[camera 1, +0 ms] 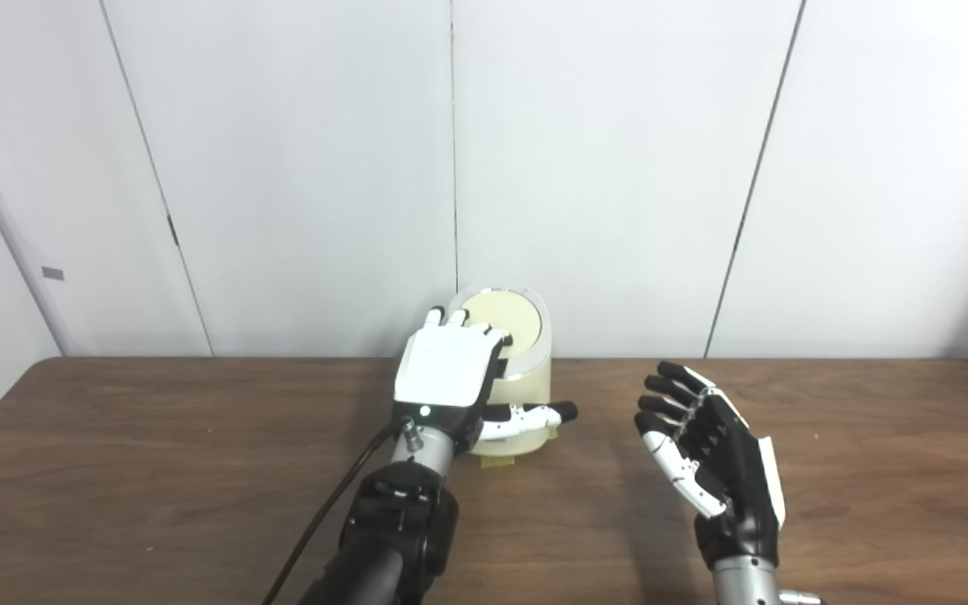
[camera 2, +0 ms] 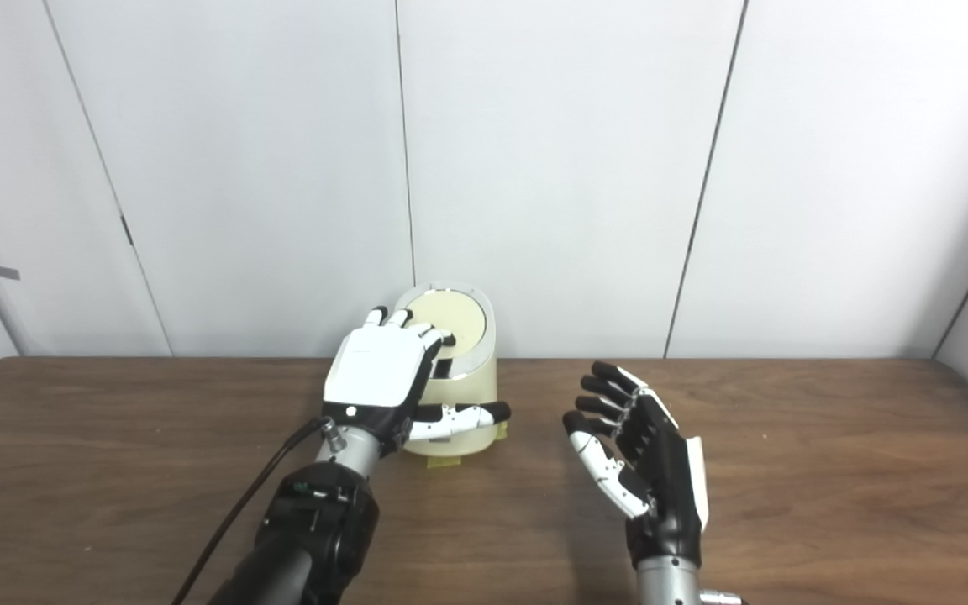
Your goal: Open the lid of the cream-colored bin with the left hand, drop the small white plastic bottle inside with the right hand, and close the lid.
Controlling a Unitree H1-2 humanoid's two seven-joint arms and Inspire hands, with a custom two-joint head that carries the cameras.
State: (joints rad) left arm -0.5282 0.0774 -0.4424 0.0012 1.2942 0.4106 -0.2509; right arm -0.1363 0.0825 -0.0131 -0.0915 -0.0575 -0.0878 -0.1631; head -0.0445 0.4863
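Worktop (camera 1: 156, 470): brown wood. Cream-colored bin (camera 1: 526, 382): under the left hand's fingertips, lid (camera 1: 505, 313) down. Left hand (camera 1: 449, 374): palm down, fingers spread over the lid's near edge, thumb across the bin's front, gripping nothing. Right hand (camera 1: 707, 449): right of the bin, apart, fingers part curled, empty.

The bin (camera 1: 522, 378) is cream with a pale yellow lid (camera 1: 502, 313) ringed in white. The left hand (camera 1: 448, 370) has a white back and black fingertips; the right hand (camera 1: 715, 445) is mostly black with white trim. The table (camera 1: 156, 470) is dark brown woodgrain, the wall (camera 1: 618, 168) pale grey.
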